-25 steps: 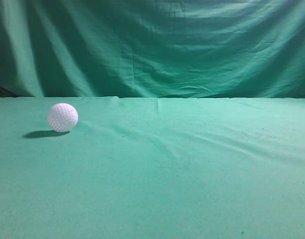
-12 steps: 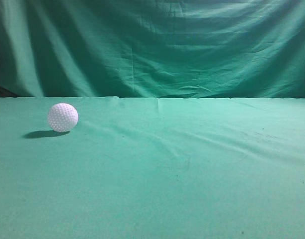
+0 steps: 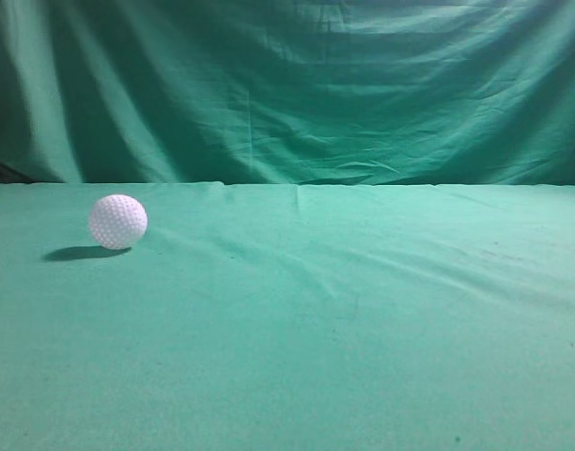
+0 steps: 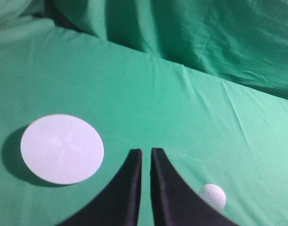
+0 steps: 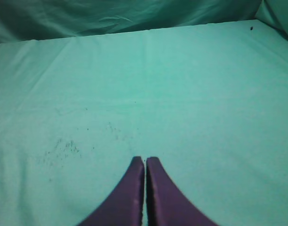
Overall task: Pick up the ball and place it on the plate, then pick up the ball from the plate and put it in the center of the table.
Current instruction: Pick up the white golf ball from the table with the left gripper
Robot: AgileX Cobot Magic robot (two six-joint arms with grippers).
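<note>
The white dimpled golf ball (image 3: 117,222) rests on the green cloth table (image 3: 344,319) at the left in the exterior view. It also shows in the left wrist view (image 4: 214,196), low and to the right of my left gripper (image 4: 146,151). The left gripper's black fingers are nearly together with a narrow gap and hold nothing. A round white plate (image 4: 62,148) lies on the cloth to the left of that gripper. My right gripper (image 5: 145,160) is shut and empty above bare cloth. Neither gripper shows in the exterior view.
A draped green backdrop curtain (image 3: 287,85) hangs behind the table's far edge. Faint dark specks mark the cloth (image 5: 64,148) ahead and left of the right gripper.
</note>
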